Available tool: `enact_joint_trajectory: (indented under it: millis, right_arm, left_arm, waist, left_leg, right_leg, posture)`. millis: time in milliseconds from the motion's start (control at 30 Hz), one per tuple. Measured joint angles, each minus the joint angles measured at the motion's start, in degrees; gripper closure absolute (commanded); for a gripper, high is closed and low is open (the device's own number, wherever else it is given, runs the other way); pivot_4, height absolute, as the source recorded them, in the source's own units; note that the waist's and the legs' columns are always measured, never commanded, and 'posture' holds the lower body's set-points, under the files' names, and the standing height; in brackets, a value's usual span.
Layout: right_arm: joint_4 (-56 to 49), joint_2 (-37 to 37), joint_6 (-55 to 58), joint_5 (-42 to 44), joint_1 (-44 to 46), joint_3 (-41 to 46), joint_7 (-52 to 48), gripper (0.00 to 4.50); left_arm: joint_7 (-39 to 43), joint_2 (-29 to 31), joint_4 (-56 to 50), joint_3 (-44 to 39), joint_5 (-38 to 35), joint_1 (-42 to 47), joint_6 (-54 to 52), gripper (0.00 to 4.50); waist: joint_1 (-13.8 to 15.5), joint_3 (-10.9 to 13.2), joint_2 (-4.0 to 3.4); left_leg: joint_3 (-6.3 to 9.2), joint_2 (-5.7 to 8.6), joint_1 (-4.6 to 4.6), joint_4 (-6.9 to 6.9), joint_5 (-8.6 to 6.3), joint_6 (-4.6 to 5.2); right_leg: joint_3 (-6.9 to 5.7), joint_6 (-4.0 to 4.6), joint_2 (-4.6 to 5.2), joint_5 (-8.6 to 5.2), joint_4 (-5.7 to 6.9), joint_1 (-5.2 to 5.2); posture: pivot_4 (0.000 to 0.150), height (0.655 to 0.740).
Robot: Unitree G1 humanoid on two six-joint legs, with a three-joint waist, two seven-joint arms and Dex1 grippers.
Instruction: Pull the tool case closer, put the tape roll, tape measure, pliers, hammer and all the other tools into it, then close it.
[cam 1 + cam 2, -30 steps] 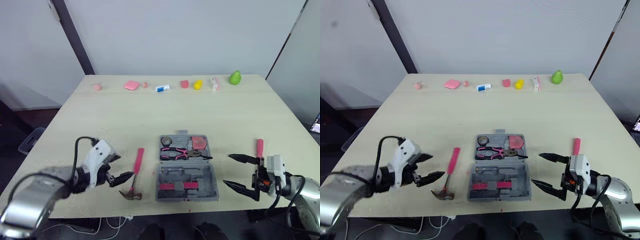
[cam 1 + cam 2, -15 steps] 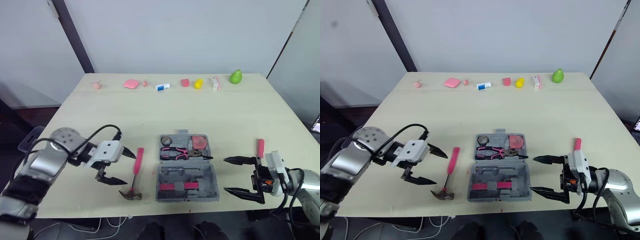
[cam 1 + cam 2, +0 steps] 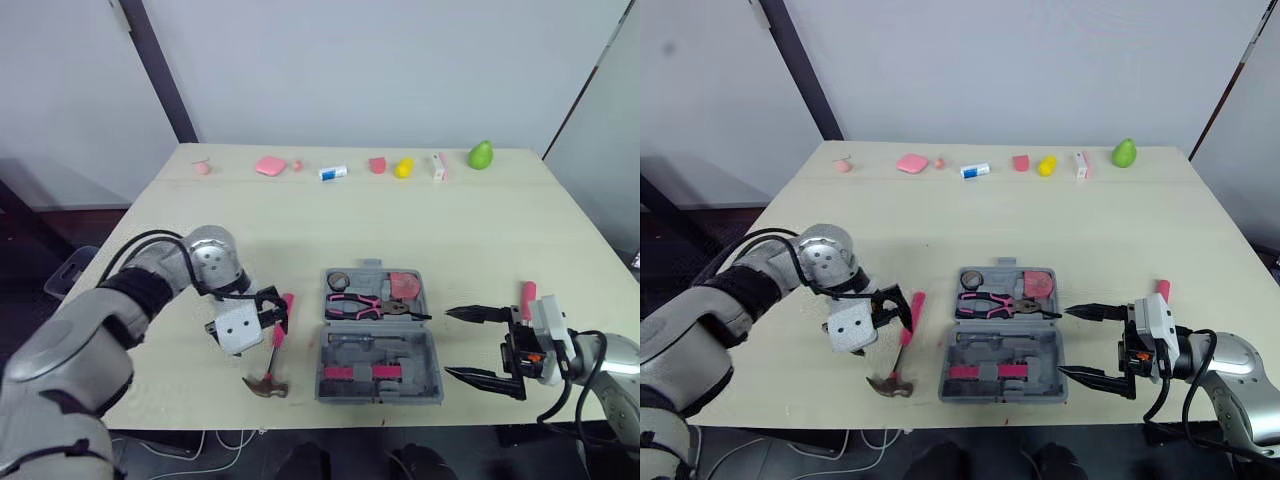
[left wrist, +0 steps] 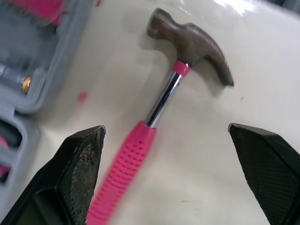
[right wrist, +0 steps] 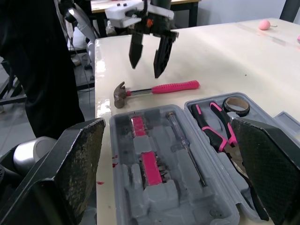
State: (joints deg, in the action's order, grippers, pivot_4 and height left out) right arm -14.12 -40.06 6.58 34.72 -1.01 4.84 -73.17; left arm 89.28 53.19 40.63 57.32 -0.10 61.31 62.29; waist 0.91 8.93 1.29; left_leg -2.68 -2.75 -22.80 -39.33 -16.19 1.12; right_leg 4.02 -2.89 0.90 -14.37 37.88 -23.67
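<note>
Our gray tool case (image 3: pixel 380 340) lies open on the tabletop (image 3: pixel 300 220), with the hammer (image 3: pixel 272 352) just beside it.
In the far half of the case we see the tape roll (image 3: pixel 336 281), the pink and black pliers (image 3: pixel 362 303) and a pink tape measure (image 3: pixel 402 284); the near half holds a thin screwdriver (image 5: pixel 185 143) and some pink pieces. The hammer lies flat on the case's left side, with a pink handle, a shiny neck and a dark head at the near edge. Our left fingers (image 4: pixel 82 164) are apart, one on each side of the pink handle. Our right fingers (image 3: pixel 480 314) are wide apart too, just right of the case. A pink-handled tool (image 3: pixel 527 293) lies beside them. A row of small things (image 3: pixel 378 166) sits at the far edge.
</note>
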Motion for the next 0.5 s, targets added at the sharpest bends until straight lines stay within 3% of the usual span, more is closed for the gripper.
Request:
enact_joint_trajectory:
  millis: [200, 500]
  right_arm:
    - [-0.94, -0.05, 0.37, 0.01, -0.4, 0.09, 0.75, 0.0]
    - [-1.06, 0.15, 0.62, -0.39, -0.18, 0.08, 1.69, 0.0]
  left_arm:
    - [0.01, -6.79, 8.36, 1.51, 5.13, 0.92, 10.72, 0.02]
    - [-0.72, -10.3, 14.15, 1.58, 9.0, -0.76, 16.44, 0.02]
  waist:
    - [-0.3, 0.06, 0.09]
    - [-0.22, 0.06, 0.1]
  left_leg:
    - [0.03, -0.02, 0.01, 0.0, 0.0, 0.01]
    - [0.03, -0.01, 0.01, -0.02, 0.0, 0.01]
  right_leg:
    - [0.02, -0.01, -0.01, 0.01, 0.04, -0.01]
    - [0.01, -0.02, 0.0, 0.01, 0.06, 0.0]
  posture:
    - [0.15, 0.74]
    - [0.15, 0.74]
